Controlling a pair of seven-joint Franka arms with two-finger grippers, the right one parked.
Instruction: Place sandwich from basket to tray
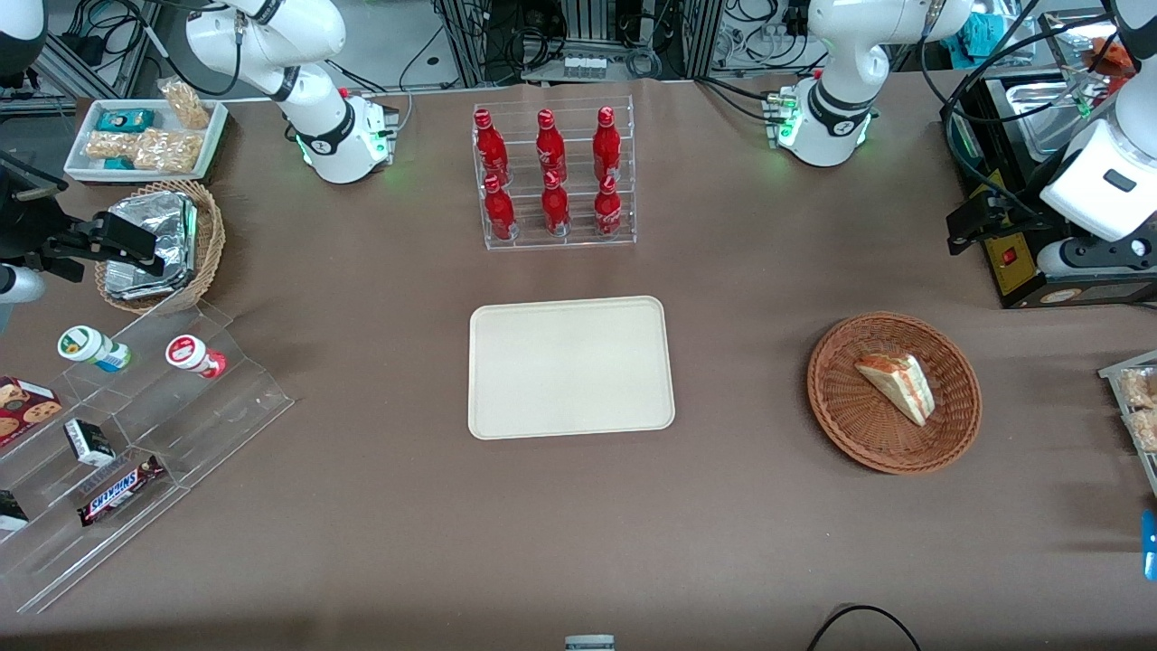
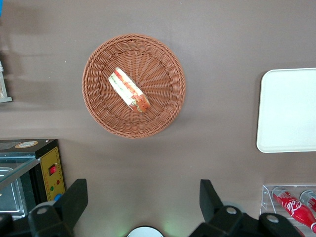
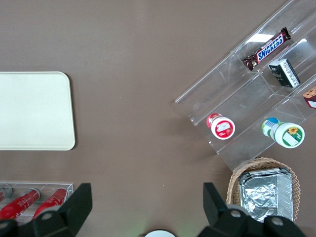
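Hovering high with the gripper (image 2: pixel 140 207) spread wide and empty, well clear of the sandwich (image 2: pixel 129 90) lying in the basket (image 2: pixel 98 113), risking fingers snagging wicker or clear wrap slipping before reaching the tray (image 2: pixel 289 111).

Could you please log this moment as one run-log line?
gripper: open, high above table, nothing held | sandwich: in basket | tray: bare | step: approach pending

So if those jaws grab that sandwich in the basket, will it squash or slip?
Probably a bit of both. The sandwich looks like soft white bread with layered filling, so a hard squeeze would likely dent it. It lies on its side in the basket, so it shouldn't roll. The gripper hangs open well above it.
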